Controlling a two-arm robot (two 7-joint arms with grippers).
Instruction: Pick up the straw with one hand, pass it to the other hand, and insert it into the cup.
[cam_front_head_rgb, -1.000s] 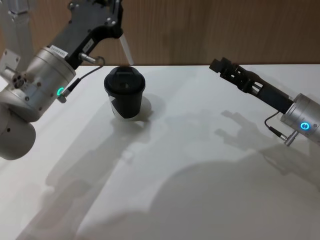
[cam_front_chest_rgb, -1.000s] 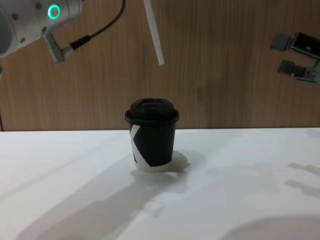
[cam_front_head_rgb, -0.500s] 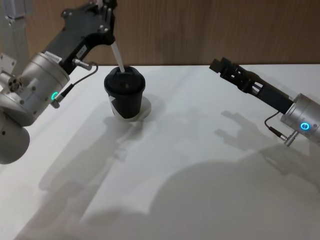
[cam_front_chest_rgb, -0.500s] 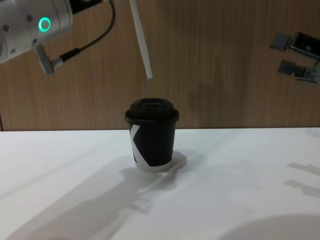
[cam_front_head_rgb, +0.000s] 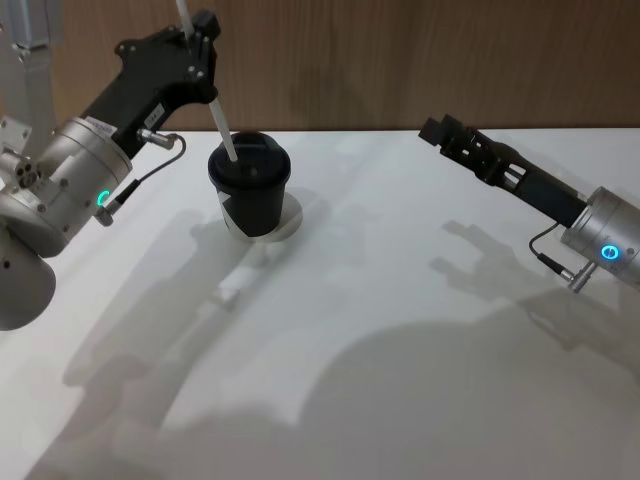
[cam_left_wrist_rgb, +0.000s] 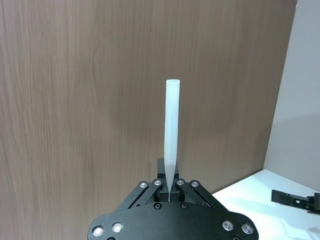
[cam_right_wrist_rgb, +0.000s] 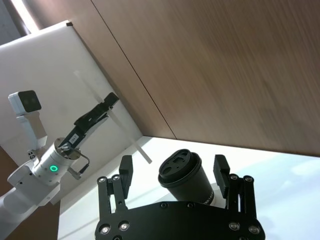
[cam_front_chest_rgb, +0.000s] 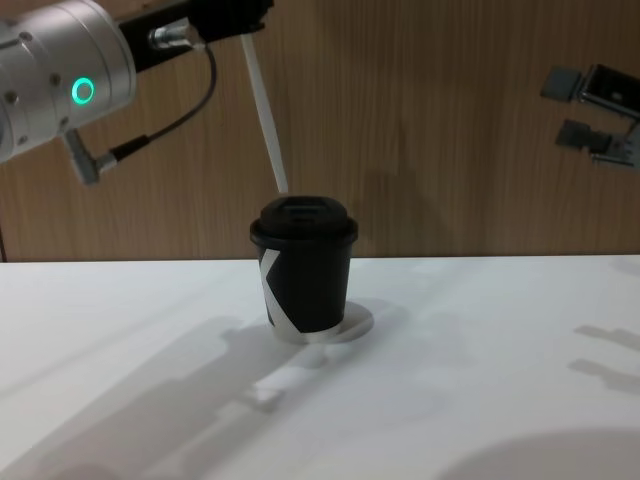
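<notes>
The black cup (cam_front_head_rgb: 250, 195) with its black lid stands upright on the white table, also seen in the chest view (cam_front_chest_rgb: 305, 275) and the right wrist view (cam_right_wrist_rgb: 187, 175). My left gripper (cam_front_head_rgb: 200, 45) hovers above and just left of the cup, shut on the white straw (cam_front_head_rgb: 215, 115). The straw slants down, and its lower tip (cam_front_chest_rgb: 281, 185) hangs just over the lid's left edge; I cannot tell whether it touches. The left wrist view has the straw (cam_left_wrist_rgb: 171, 130) rising from the shut fingers (cam_left_wrist_rgb: 170, 182). My right gripper (cam_front_head_rgb: 432, 130) is held open in the air to the right, well clear of the cup.
A wooden wall (cam_front_head_rgb: 400, 60) runs along the table's far edge just behind the cup. The white table (cam_front_head_rgb: 400, 330) spreads wide in front and to the right. A pale round patch (cam_front_chest_rgb: 355, 322) lies at the cup's foot.
My left gripper has come down and shifted left with the straw. The straw's tip has dropped from well above the cup to just over the lid. The right arm has not moved.
</notes>
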